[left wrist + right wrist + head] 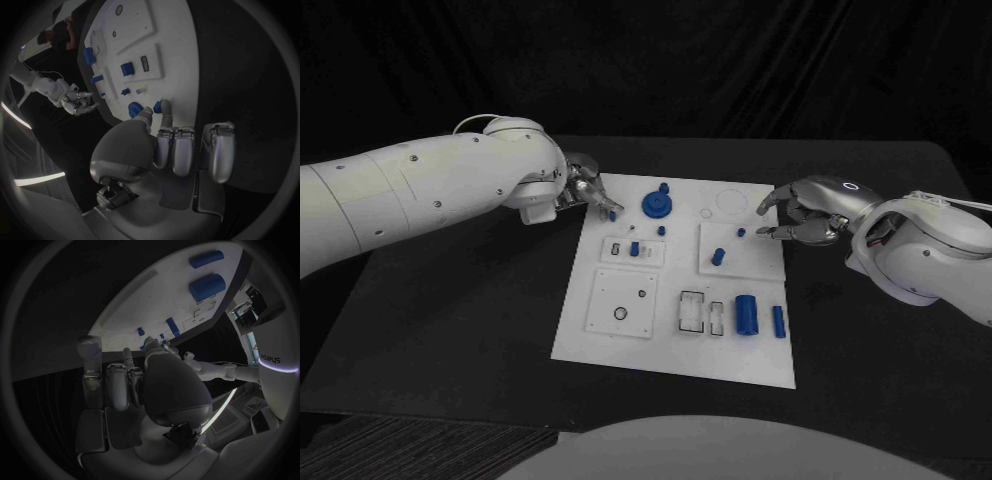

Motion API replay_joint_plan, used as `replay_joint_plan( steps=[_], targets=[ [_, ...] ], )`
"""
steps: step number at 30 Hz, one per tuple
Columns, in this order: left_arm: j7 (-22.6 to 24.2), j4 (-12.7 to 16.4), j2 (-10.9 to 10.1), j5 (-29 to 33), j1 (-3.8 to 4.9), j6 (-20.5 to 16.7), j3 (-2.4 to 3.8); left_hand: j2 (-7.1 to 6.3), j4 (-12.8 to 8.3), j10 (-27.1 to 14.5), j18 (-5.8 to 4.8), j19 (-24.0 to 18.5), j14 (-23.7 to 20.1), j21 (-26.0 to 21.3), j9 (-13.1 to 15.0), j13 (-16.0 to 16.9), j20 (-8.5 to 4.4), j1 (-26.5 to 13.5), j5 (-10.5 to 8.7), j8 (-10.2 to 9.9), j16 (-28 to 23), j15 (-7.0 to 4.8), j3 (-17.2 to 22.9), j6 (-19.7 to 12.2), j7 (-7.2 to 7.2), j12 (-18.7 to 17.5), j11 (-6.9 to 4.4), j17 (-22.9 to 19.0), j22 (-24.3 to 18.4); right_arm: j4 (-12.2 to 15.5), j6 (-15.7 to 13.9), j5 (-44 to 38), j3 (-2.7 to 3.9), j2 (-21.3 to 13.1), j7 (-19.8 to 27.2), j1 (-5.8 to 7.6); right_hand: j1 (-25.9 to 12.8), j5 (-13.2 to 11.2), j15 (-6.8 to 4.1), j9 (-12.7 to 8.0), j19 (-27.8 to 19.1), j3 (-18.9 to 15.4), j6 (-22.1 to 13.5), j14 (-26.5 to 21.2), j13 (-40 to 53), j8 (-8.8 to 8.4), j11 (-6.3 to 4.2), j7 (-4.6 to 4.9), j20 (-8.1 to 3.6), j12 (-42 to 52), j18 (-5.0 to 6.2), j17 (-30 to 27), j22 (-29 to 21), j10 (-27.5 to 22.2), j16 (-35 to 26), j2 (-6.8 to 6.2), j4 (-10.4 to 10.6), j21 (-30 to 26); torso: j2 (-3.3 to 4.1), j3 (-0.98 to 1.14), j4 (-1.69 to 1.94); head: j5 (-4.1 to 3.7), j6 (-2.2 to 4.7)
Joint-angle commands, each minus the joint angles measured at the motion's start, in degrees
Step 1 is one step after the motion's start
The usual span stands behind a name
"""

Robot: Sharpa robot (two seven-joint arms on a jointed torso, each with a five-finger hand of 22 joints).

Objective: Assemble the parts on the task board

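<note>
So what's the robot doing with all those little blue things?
It's putting blue parts together on a white board. Its left robot hand is at the board's far corner, pinching a small blue piece by its fingertips. Its right robot hand reaches over the other side, fingertips near a small blue peg. More blue pieces, like a round knob, wait on the board.

Before me lies a black table [459, 330], its top matte and dark. A black curtain [733, 60] hangs behind its far edge. Grey ribbed flooring [401, 450] shows at the table's near corner.
</note>
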Motion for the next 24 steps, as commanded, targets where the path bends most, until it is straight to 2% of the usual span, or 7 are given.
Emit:
replay_joint_plan(
  steps=[1,10,21,24],
  targets=[
    [0.72,0.01,0.09,0.04,-0.15,0.55,0.04,-0.09,-0.46,6.07,0.04,2.84,6.06,-0.38,-0.09,15.01,0.52,0.63,0.43,-0.27,0.15,0.33,0.04,-0.57,-0.01,0.2,0.44,15.1,12.8,-0.02,0.26,-0.09,0.03,0.0,-0.88,-0.16,0.42,0.22,0.26,-0.06,-0.4,-0.18,0.44,4.36,13.31,-0.32,0.29,-0.09,-0.18,-0.31,0.61,9.86,3.62,4.56,-0.29,0.09,-0.14,-0.22,0.0,-0.01,0.0,0.01,-0.01],
    [0.82,-0.09,0.1,0.04,-0.16,0.58,0.04,0.11,-1.32,6.07,0.05,2.84,6.06,-0.42,-0.38,15.01,0.56,1.48,3.22,-0.63,0.15,0.36,0.92,-0.78,-0.03,0.2,0.45,15.1,12.85,-0.08,0.34,-0.09,0.03,0.02,-0.9,-0.18,0.73,1.1,0.27,-0.18,-0.42,-0.14,0.53,4.34,13.24,-0.44,0.31,-0.07,-0.17,-0.36,0.63,9.83,3.59,4.5,-0.34,0.21,-0.27,-0.52,-0.01,0.01,0.01,0.01,-0.01],
    [0.95,-0.12,0.03,0.04,-0.17,0.75,0.04,-0.12,-2.54,6.07,0.06,2.81,6.06,-0.5,-0.62,15.01,0.54,2.64,5.72,-0.92,0.15,0.32,2.06,-0.91,-0.13,0.2,0.37,15.1,12.88,-0.12,0.5,-0.09,0.03,0.05,-0.98,-0.19,1.05,2.02,0.28,-0.31,-0.42,-0.08,0.61,4.32,13.2,-0.58,0.32,-0.05,-0.16,-0.38,0.64,9.77,3.57,4.46,-0.41,0.34,-0.41,-0.76,0.0,-0.02,0.02,0.1,-0.01],
    [0.97,-0.11,-0.01,0.04,-0.17,0.82,0.04,-0.31,-3.29,6.07,0.07,2.79,6.06,-0.56,-0.76,15.01,0.5,3.34,7.1,-1.08,0.15,0.29,2.84,-0.99,-0.16,0.2,0.35,15.1,12.9,-0.12,0.55,-0.09,0.03,0.06,-1.03,-0.2,1.12,2.18,0.28,-0.33,-0.42,-0.06,0.62,4.31,13.18,-0.61,0.32,-0.05,-0.16,-0.39,0.65,9.75,3.56,4.45,-0.43,0.37,-0.44,-0.82,0.0,-0.03,0.03,0.09,-0.01]
  ],
)
